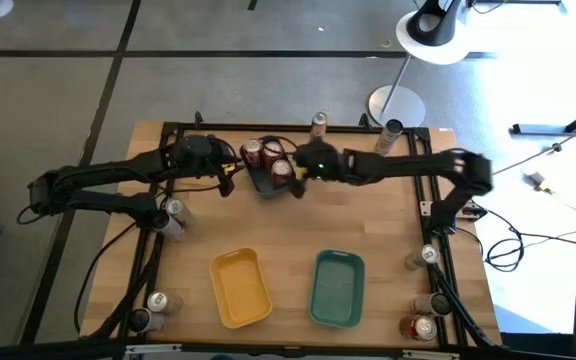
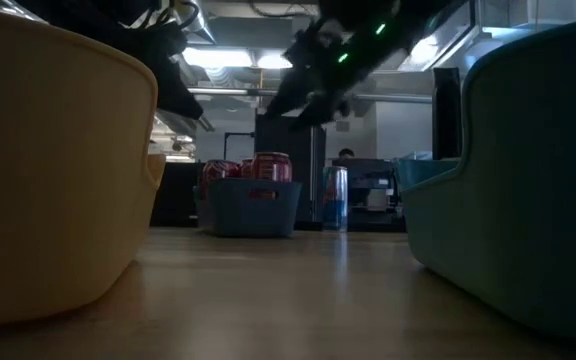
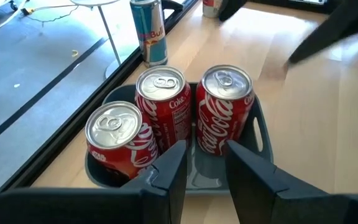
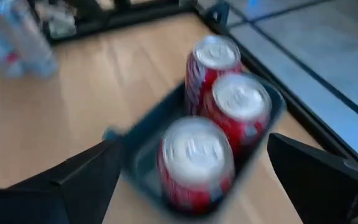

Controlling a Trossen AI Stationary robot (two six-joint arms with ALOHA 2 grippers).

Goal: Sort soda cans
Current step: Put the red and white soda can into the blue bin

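I see a grey floor (image 1: 268, 80) crossed by dark lines, a white lamp (image 1: 433, 35) beside the wooden table (image 1: 388, 230), and ceiling lights (image 2: 238, 60) beyond.

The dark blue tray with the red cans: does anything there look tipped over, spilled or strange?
Nothing stands out. Three red cans stand upright in the dark blue tray, no liquid visible. The right gripper is open above them; the left gripper is by the tray's edge, empty.

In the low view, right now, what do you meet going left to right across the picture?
Yellow tray → dark blue tray holding red cans → blue-and-silver can → teal tray.
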